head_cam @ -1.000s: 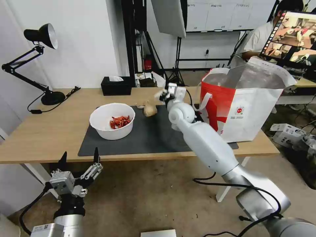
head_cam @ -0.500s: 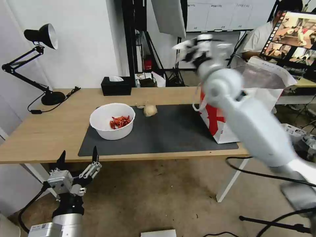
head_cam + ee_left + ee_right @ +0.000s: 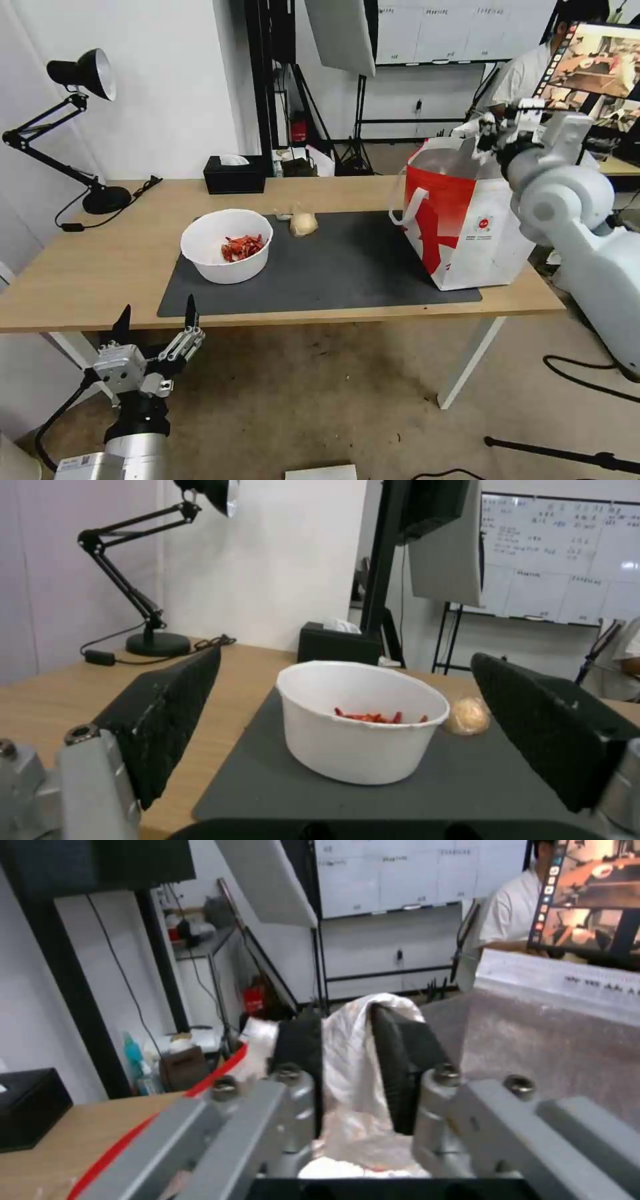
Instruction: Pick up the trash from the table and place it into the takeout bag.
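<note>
Nearest, below the near edge of the tabletop (image 3: 93, 267), the left gripper (image 3: 157, 320) is parked with its fingers (image 3: 167, 720) spread apart and nothing between them. Farther in, on the left part of the dark mat (image 3: 347, 267), the white bowl (image 3: 227, 245) of red shell scraps is seen upright with its mouth facing up. Just beyond it, at the far edge of the mat, the small clear bag with the beige lump (image 3: 303, 223) lies; its long axis cannot be told.

At the right end of the tabletop the takeout bag (image 3: 467, 227) stands upright with its foil-lined mouth open upward. Above about the middle of that mouth the right gripper (image 3: 490, 131) is held, its fingers (image 3: 400, 1060) parting around the crumpled white tissue (image 3: 353, 1060). In the right wrist view the tissue is seen as a long fold, its long axis running along the fingers, one end poking out past the fingertips and the rest bunched toward the palm.

The gripper is judged to sit over about the middle of the opening. If the tissue were let go here, it is light enough to drift or catch on the rim flap and fall outside. It could also cling to the finger pads and not drop at all.
</note>
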{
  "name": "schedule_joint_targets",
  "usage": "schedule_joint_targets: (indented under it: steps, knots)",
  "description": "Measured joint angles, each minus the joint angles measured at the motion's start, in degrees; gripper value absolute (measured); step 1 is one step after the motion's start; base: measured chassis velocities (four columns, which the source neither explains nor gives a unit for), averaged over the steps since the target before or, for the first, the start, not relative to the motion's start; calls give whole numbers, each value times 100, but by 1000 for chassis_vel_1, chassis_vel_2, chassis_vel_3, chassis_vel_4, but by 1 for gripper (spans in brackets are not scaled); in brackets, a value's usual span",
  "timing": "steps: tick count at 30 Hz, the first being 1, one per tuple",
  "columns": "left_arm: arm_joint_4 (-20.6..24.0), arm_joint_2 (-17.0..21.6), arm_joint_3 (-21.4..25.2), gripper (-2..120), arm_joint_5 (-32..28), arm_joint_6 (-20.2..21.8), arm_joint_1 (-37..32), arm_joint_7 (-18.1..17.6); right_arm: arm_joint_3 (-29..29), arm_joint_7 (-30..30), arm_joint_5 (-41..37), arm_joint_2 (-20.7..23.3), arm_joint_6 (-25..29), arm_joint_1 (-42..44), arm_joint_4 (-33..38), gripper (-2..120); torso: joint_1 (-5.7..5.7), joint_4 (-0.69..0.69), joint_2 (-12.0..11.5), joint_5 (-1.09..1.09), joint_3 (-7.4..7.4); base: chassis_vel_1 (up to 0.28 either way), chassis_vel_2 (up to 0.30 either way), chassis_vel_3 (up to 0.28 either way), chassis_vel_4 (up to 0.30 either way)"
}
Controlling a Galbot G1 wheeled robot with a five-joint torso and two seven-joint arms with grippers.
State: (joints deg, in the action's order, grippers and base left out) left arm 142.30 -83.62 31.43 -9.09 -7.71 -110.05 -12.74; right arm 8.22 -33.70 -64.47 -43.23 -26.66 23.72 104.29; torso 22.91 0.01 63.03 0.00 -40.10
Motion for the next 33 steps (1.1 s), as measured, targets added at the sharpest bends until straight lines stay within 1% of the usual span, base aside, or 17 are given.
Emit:
schedule_joint_targets:
  steps: [2, 3, 5, 6, 8, 9, 11, 12, 14, 15, 17, 20, 24, 27, 28, 31, 33]
  knots:
    - [37, -7, -1, 100, 8, 1, -26, 2, 51, -28, -8, 19, 0, 72, 65, 34, 0, -1, 0, 0, 0, 0, 0, 0, 0]
    - [37, -7, -1, 100, 8, 1, -26, 2, 51, -28, -8, 19, 0, 72, 65, 34, 0, -1, 0, 0, 0, 0, 0, 0, 0]
    - [66, -10, -1, 100, 17, 1, -43, 4, 72, -36, -19, 45, 2, 89, 130, 44, 0, -1, 0, 0, 0, 0, 0, 0, 0]
    - [66, -10, -1, 100, 17, 1, -43, 4, 72, -36, -19, 45, 2, 89, 130, 44, 0, -1, 0, 0, 0, 0, 0, 0, 0]
    - [83, -14, -1, 100, 30, 1, -53, 5, 92, -53, -83, 77, 6, 90, 194, 56, 0, -1, 0, -1, 0, 0, 0, 0, 0]
    - [83, -14, -1, 100, 30, 1, -53, 5, 92, -53, -83, 77, 6, 90, 194, 56, 0, -1, 0, -1, 0, 0, 0, 0, 0]
    - [94, -17, -3, 100, 37, 1, -59, 6, 101, -99, -148, 88, 6, 93, 211, 65, 0, -1, 0, 0, 0, 0, 0, 0, 0]
    - [94, -17, -3, 100, 37, 1, -59, 6, 101, -99, -148, 88, 6, 93, 211, 65, 0, -1, 0, 0, 0, 0, 0, 0, 0]
    - [96, -19, -4, 100, 42, 1, -63, 7, 123, -131, -205, 91, 7, 105, 215, 76, 0, -1, 0, 0, 0, 0, 0, 0, 0]
    - [96, -19, -4, 100, 42, 1, -63, 7, 123, -131, -205, 91, 7, 105, 215, 76, 0, -1, 0, 0, 0, 0, 0, 0, 0]
    - [97, -19, -5, 100, 47, 1, -66, 8, 137, -146, -223, 99, 10, 106, 230, 87, 0, -1, 0, 0, 0, 0, 0, 0, 0]
    - [98, -18, -5, 100, 48, 1, -81, 8, 172, -149, -229, 147, 21, 150, 353, 97, 1, 0, 0, 0, 0, 0, 0, 0, 0]
    - [98, -18, -6, 100, 48, 1, -113, 10, 293, -50, -229, 241, 86, 335, 586, 100, 0, 0, 0, 0, -1, 0, 0, 0, 0]
    - [98, -13, -31, 100, 42, 1, -185, 13, 694, 408, -92, 524, 299, 1115, 1148, 100, 0, -1, 0, 0, 0, 0, 0, 0, 0]
    - [98, -13, -31, 100, 42, 1, -185, 13, 694, 408, -92, 524, 299, 1115, 1148, 100, 0, -1, 0, 0, 0, 0, 0, 0, 0]
    - [98, -15, -65, 100, 26, 1, -233, 16, 1145, 601, 222, 700, 629, 2160, 1852, 100, 0, -2, 0, 1, 0, 0, 0, 0, 0]
    - [98, -15, -78, 100, 20, 1, -251, 15, 1359, 639, 337, 704, 731, 2491, 2059, 100, 0, -1, 0, 1, 0, 0, 0, 0, 0]
